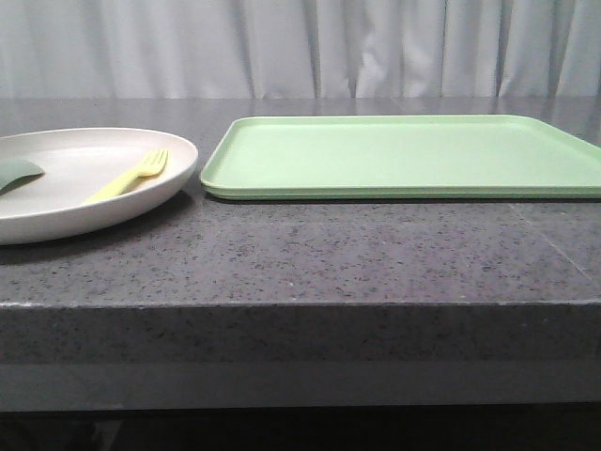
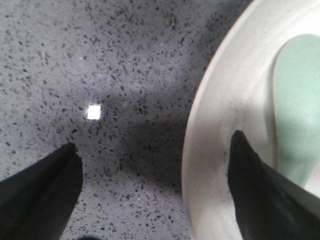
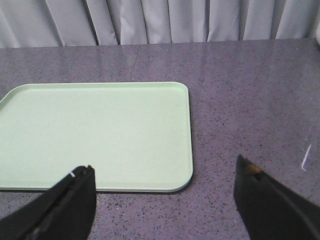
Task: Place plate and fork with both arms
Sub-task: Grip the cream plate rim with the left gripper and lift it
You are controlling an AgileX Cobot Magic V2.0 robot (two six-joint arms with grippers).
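The cream-white plate [image 1: 84,188] rests on the dark speckled table at the left of the front view. Across its right side lies the pale-yellow fork [image 1: 129,177], tines pointing away from me. A small teal-green curved piece [image 1: 19,173] sits inside the plate at its left. My left gripper [image 2: 156,150] is open just above the plate's rim [image 2: 210,150], one finger over the table and the other over the dish beside the green piece [image 2: 297,115]. My right gripper [image 3: 165,172] is open above bare table close to the green tray's near corner. Neither gripper shows in the front view.
A flat rectangular light-green tray [image 1: 404,155] lies on the table to the right of the plate, seen also in the right wrist view as the tray [image 3: 95,135]. The table's front edge [image 1: 300,305] runs across. Grey curtains hang behind.
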